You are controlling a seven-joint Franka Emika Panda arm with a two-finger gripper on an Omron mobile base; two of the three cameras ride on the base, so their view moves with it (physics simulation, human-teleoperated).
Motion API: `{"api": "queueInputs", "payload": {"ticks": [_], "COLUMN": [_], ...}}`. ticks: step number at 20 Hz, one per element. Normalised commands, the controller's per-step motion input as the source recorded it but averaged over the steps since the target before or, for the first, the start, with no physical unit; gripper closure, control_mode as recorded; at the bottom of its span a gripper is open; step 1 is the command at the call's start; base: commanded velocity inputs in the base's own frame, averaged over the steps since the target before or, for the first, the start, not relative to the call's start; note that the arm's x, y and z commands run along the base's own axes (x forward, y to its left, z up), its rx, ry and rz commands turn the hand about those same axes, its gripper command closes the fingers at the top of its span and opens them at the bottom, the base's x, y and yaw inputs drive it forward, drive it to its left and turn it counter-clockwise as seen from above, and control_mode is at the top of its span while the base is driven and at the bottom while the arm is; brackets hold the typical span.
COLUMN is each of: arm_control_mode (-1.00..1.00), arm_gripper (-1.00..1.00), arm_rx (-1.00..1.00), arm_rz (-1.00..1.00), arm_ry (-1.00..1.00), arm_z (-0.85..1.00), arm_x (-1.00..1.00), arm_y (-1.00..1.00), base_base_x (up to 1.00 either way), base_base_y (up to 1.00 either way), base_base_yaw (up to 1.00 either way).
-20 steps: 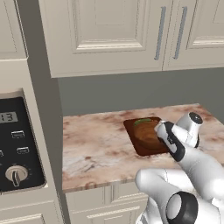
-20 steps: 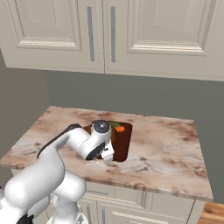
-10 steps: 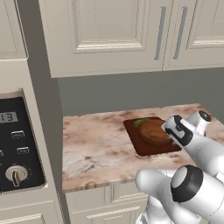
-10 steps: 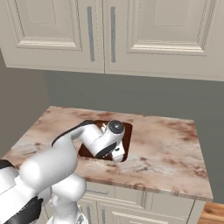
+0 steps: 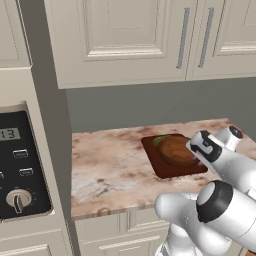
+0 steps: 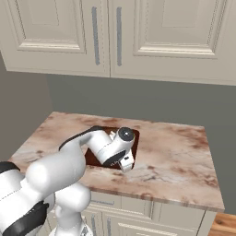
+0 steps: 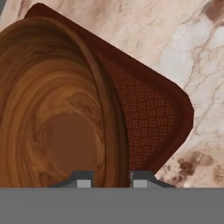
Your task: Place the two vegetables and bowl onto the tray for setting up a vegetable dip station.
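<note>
The bowl [image 7: 57, 118] is being set onto the tray [image 7: 153, 113], and to my eye this is the very end of that step. In the hand view the two finger tips [image 7: 81, 180] stand either side of the bowl's rim at 6 o'clock, one inside the bowl and one outside it, narrowly apart and clamped on that rim. So the gripper [image 7: 107, 181] is closed on the bowl, not merely near it.

From the left base view the bowl [image 5: 177, 150] sits over the middle of the tray [image 5: 157, 167], which lies on the counter [image 5: 110, 170] below the cabinets [image 5: 130, 40]. A green sliver, which I take for the cucumber [image 5: 161, 141], peeks out at about 10 o'clock of the bowl, touching or just beside it; I cannot tell which. I cannot pick out the carrot. From the right base view the arm [image 6: 99, 147] covers most of the tray [image 6: 94, 159], and the bowl is hidden behind the wrist.

Whether the bowl's base is flat on the tray or tilted and resting on the cucumber I cannot say from here; in the hand view it looms large and close, with patterned tray showing at 3 o'clock of it.

The next move, I would judge, calls for letting go of the rim and lifting straight away from it, so the inner finger does not drag the bowl off the tray or onto the vegetables. After that, a check that both vegetables are in fact on the tray.
</note>
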Motion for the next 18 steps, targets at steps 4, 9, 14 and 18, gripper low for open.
{"api": "queueInputs", "payload": {"ticks": [4, 9, 14, 18], "arm_control_mode": [-1.0, -1.0, -1.0, -1.0], "arm_gripper": [-1.0, -1.0, -1.0, -1.0], "arm_rx": [0.0, 0.0, 0.0, 0.0], "arm_rz": [0.0, 0.0, 0.0, 0.0], "arm_ry": [0.0, 0.0, 0.0, -0.04], "arm_z": [-0.04, 0.0, 0.13, 0.58], "arm_x": [0.0, 0.0, 0.01, -0.01], "arm_y": [0.0, 0.0, 0.0, 0.0], "base_base_x": [0.0, 0.0, 0.0, 0.0], "base_base_y": [0.0, 0.0, 0.0, 0.0], "base_base_yaw": [0.0, 0.0, 0.0, 0.0]}}
